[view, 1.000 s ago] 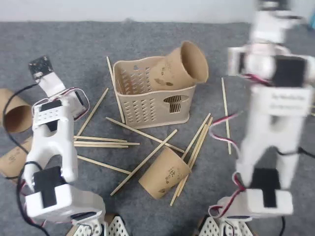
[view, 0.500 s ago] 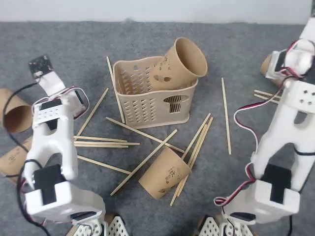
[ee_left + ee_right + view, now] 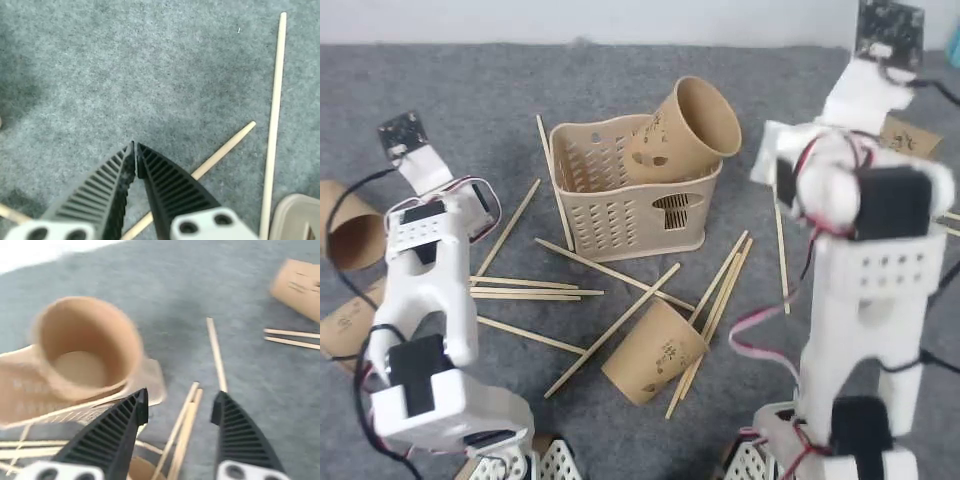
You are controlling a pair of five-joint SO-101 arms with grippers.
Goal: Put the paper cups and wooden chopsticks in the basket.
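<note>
A beige slotted basket [image 3: 630, 215] stands mid-table with a brown paper cup [image 3: 685, 130] tilted over its rim. Another paper cup [image 3: 655, 350] lies on its side in front of it among scattered wooden chopsticks [image 3: 610, 272]. My right gripper [image 3: 181, 395] hangs open above the chopsticks [image 3: 217, 357] beside the basket [image 3: 20, 390], close to the tilted cup [image 3: 87, 347]. My left gripper [image 3: 135, 145] is shut on nothing, low over the grey mat, with its tips near one chopstick [image 3: 215, 160]; a second chopstick [image 3: 274, 125] lies beyond it.
Two more cups [image 3: 350, 225] [image 3: 345, 315] lie at the table's left edge behind the left arm [image 3: 425, 290]. A further cup [image 3: 300, 285] and a pair of chopsticks [image 3: 292, 338] lie at the far right. Grey mat is bare behind the basket.
The right arm swung out to the right and has come back toward the basket, raised. The tilted cup turned slightly more upright in the basket. The left arm stayed still.
</note>
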